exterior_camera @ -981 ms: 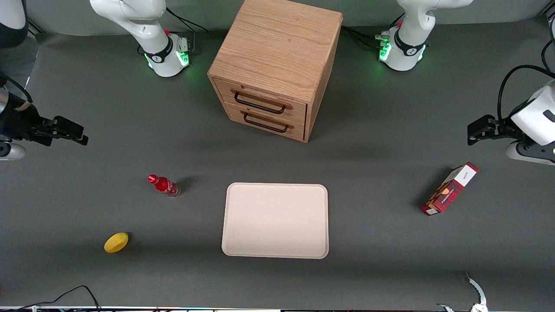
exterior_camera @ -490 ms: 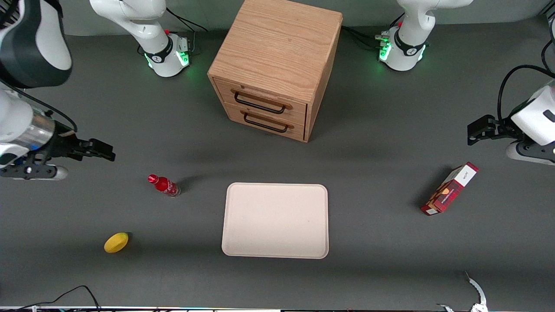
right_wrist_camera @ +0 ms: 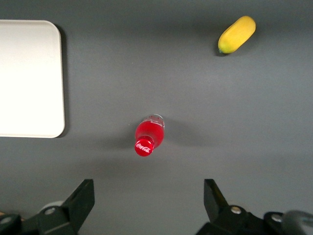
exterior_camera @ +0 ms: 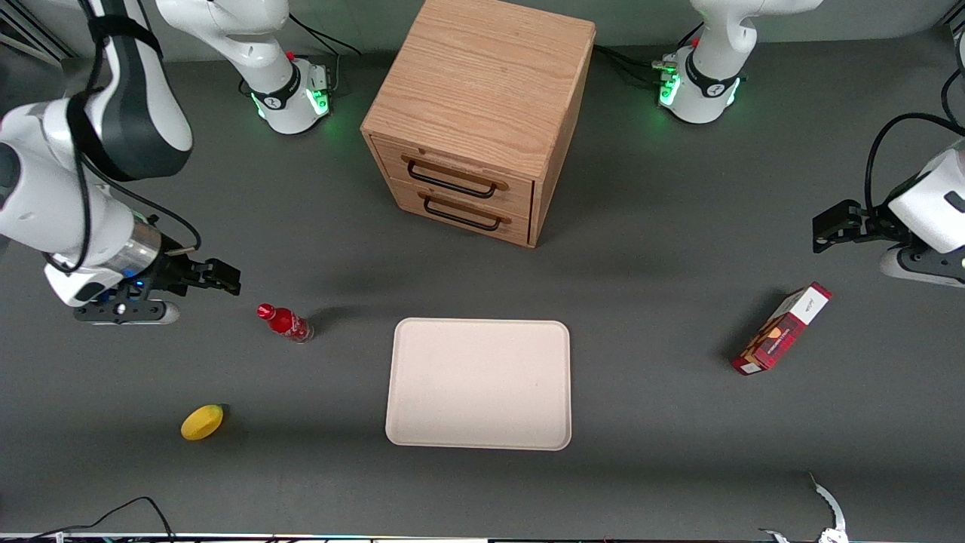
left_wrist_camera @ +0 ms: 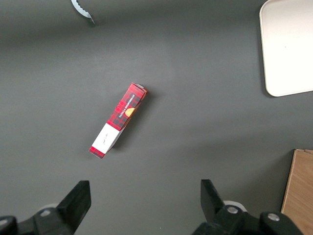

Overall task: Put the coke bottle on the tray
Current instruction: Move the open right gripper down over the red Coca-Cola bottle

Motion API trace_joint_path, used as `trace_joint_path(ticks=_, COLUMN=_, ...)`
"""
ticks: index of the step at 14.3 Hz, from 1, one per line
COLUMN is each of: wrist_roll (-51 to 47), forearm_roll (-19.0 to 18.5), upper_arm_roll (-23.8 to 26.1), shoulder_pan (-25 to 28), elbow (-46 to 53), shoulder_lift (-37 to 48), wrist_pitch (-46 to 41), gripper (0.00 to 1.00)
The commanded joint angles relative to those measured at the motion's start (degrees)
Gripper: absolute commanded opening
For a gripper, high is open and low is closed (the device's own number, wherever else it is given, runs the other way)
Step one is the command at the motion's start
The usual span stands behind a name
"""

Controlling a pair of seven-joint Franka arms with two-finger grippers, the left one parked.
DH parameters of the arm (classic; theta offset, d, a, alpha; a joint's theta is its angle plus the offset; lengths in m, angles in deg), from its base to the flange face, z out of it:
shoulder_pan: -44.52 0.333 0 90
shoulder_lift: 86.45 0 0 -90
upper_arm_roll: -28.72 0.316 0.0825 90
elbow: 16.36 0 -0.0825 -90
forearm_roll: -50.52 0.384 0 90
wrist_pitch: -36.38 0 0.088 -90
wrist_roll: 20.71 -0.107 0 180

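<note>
Here, end effector (exterior_camera: pixel 226 277) spread, near coke bottle (exterior_camera: pixel 284 322)

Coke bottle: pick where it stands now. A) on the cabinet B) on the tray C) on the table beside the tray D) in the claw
C: the bottle stands upright on the table beside the tray, with the open claw near it, holding nothing.

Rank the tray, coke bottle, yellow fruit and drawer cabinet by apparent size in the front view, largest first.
1. Drawer cabinet
2. Tray
3. Coke bottle and yellow fruit: too alike to rank.
The tool hangs open, nearer to the camera than the bottle.
</note>
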Motion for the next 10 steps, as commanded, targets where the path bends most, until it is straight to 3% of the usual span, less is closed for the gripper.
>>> trace_joint_path(ticks=1, wrist_roll=-2.3, forearm_roll=-1.4, upper_arm_roll=0.2, shoulder_pan=0.1, elbow=-5.9, shoulder_lift=0.8, wrist_pitch=6.1, gripper=0.98)
trace_joint_path(ticks=7, wrist_roll=-2.5, forearm_roll=-2.7, upper_arm_roll=0.2, shoulder_pan=0.3, elbow=-9.3, shoulder_lift=-2.7, wrist_pitch=12.8, gripper=0.97)
trace_joint_path(ticks=10, wrist_roll=-2.5, forearm_roll=-3.6, upper_arm_roll=0.2, shoulder_pan=1.4, elbow=-9.3, shoulder_lift=-4.7, wrist_pitch=13.7, gripper=0.92)
